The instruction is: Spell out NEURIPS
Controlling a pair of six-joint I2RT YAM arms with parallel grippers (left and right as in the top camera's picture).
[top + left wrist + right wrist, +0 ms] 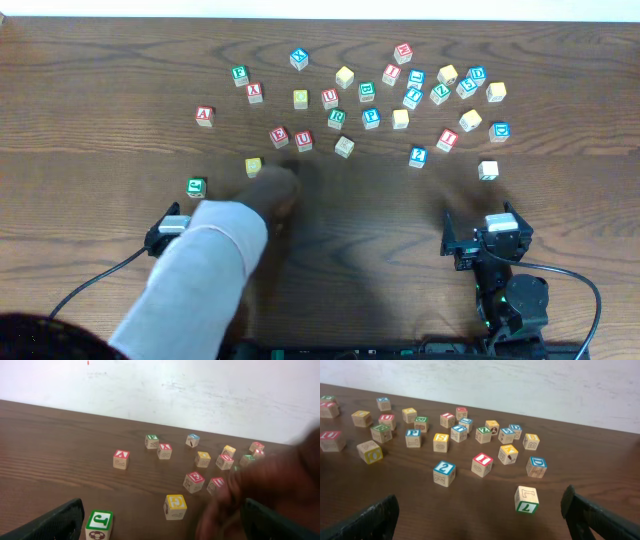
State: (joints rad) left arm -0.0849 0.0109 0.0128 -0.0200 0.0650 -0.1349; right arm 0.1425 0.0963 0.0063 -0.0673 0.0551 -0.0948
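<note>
Looking down on the worktop (pixel 90 70), we see both tools spread to their widest, gripping nothing and touching no cube. The left tool (pixel 168 228) sits at the near left, partly covered by a person's sleeved arm (pixel 200 275). The person's hand (pixel 275 190) reaches over the wood just short of the scattered cubes, and we cannot tell whether it touches any of them. A green J cube (pixel 196 186) stands just ahead of that tool, close to its left finger (pixel 57 522) in the wrist view, with a yellow cube (pixel 253 167) beside the hand. The right tool (pixel 487 235) rests at the near right, well apart from the cubes. Of the wanted letters, the red E cube (pixel 279 136) and red U cube (pixel 304 140) stand side by side just beyond the hand. The green R cube (pixel 336 118), blue P cube (pixel 371 118) and yellow S cube (pixel 400 119) run in a loose row behind them. The red I cube (pixel 447 139) stands further right, beside a blue 2 cube (pixel 418 155).
</note>
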